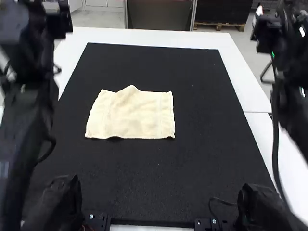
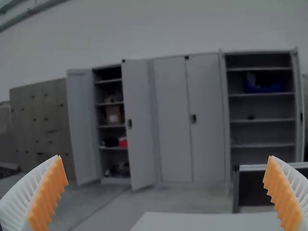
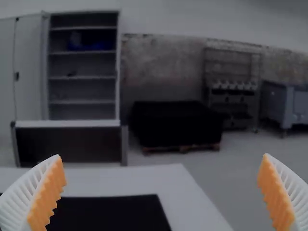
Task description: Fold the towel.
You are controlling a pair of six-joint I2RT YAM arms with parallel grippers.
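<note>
Wrist views, dim light. Plain pale wall [image 2: 159, 29], rough mottled grey wall [image 3: 163, 62], smooth grey floor [image 3: 216, 166]. Tall grey metal cabinets [image 2: 172, 120], some open, shelves showing. Brownish-grey lockers [image 2: 43, 120] beside them. Black-covered block [image 3: 175, 120] on wooden pallet [image 3: 204, 147], near grey metal rack [image 3: 231, 70]. Large grey bin on legs [image 3: 276, 103] right beside rack. White rectangular worktop [image 3: 185, 192] in front.

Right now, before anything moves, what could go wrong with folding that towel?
The far edge of the towel peaks up, so a fold might come out crooked. Its corners lie low on the mat, so a grip could slip. It sits nearer the left arm, so the right end effector may have farther to reach.
</note>
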